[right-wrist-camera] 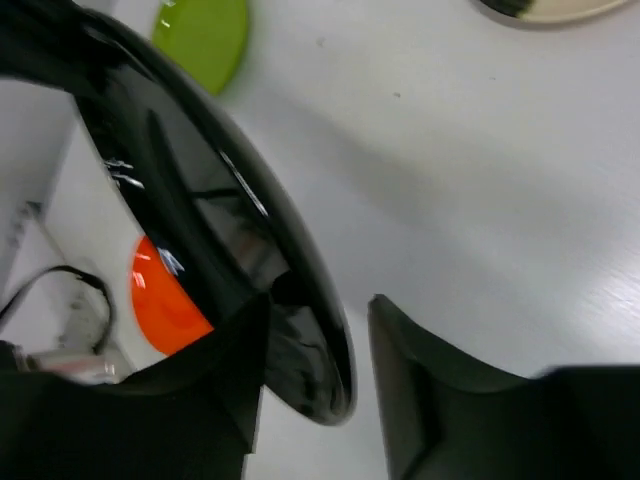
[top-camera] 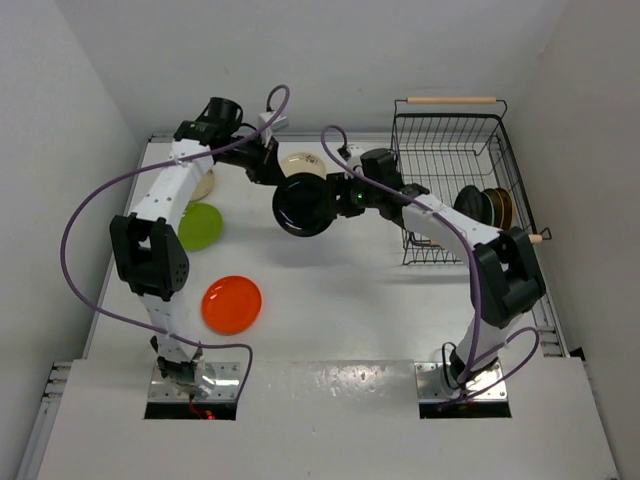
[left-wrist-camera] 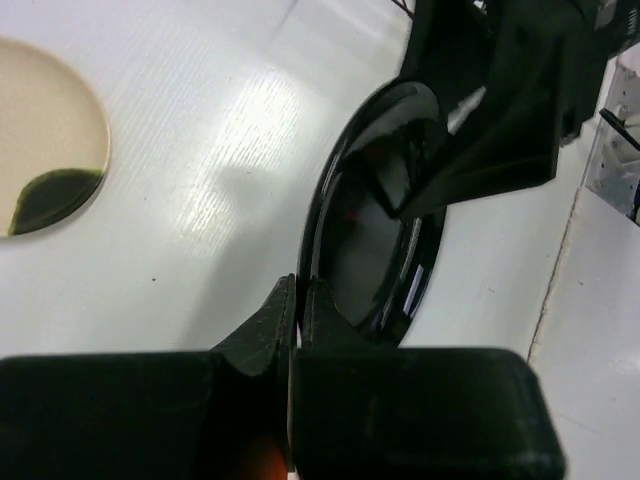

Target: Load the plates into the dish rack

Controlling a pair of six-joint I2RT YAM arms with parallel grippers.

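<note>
The black plate (top-camera: 303, 205) hangs on edge above the table's middle, between my two grippers. My left gripper (top-camera: 280, 182) comes from the upper left; the left wrist view has it (left-wrist-camera: 298, 298) shut on the rim of the black plate (left-wrist-camera: 370, 250). My right gripper (top-camera: 335, 197) reaches in from the right. In the right wrist view it (right-wrist-camera: 320, 300) is open, straddling the opposite rim of the black plate (right-wrist-camera: 200, 200), with a gap beside the right finger (right-wrist-camera: 420, 370). The dish rack (top-camera: 450, 150) stands at the back right with dark and brown-gold plates (top-camera: 487, 207) upright in it.
A lime green plate (top-camera: 200, 225) and an orange-red plate (top-camera: 232, 304) lie on the table at left. One cream plate (top-camera: 300, 163) lies behind the black plate, another (top-camera: 205, 185) partly under the left arm. White walls close the table on three sides.
</note>
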